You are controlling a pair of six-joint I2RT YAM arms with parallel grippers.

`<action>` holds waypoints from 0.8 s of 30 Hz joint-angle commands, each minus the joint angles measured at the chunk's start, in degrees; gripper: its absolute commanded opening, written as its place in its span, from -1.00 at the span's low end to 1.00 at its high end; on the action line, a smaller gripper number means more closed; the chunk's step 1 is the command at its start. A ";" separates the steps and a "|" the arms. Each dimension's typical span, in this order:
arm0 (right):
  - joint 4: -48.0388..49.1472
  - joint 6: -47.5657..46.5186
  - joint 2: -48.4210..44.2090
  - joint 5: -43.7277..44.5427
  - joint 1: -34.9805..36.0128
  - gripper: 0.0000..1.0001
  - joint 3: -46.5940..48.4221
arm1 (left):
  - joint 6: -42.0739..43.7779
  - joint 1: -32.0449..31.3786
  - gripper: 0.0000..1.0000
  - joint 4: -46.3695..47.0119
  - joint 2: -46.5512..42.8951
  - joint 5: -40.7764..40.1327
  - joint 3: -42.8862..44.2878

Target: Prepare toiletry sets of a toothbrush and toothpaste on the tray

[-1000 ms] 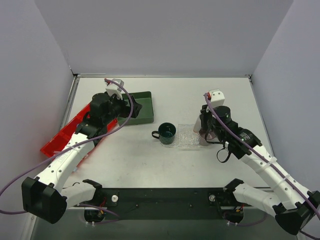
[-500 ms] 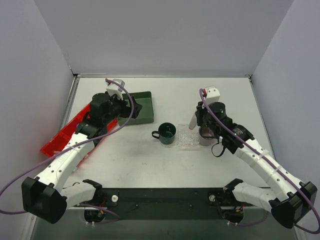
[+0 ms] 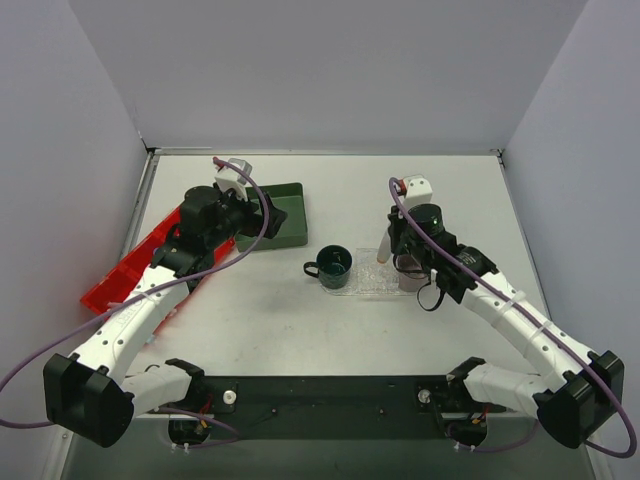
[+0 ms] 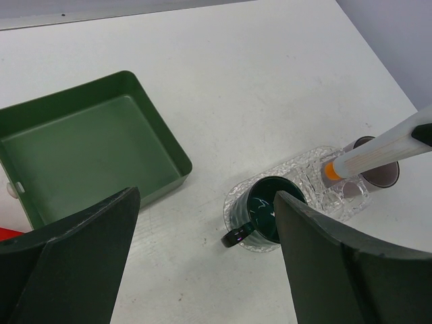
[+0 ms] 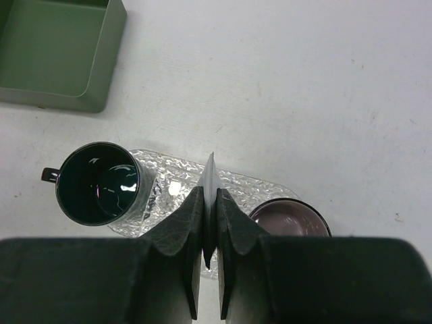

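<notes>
A white table (image 3: 300, 320) is enclosed by plain grey walls (image 3: 320, 70) on three sides. Towards the left, a dark green box (image 4: 88, 152) is set beside a red bin (image 3: 130, 270). Near the middle lies the clear, textured tray (image 4: 307, 162). A dark green mug (image 4: 263, 216) is stood on its left end and a mauve cup (image 5: 287, 216) at its other end; whether that cup rests on the tray or just beside it cannot be told.

The right gripper (image 5: 210, 196) is clamped on the flat edge of a toothpaste (image 4: 371, 152) tube, which is held tilted with its orange-banded cap end down, over the tray between mug and cup. Contact with the tray cannot be made out. The left gripper (image 4: 206, 196) is spread wide with nothing held, poised above the box's near corner.

Compared with a second ago, the right gripper is seen slightly lower and shifted a little towards the mug. The left arm is unchanged.
</notes>
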 commanded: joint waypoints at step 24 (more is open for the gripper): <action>4.75 -1.02 3.99 1.49 -0.30 -1.00 -1.91 | 1.36 0.09 0.82 3.23 1.15 2.61 0.85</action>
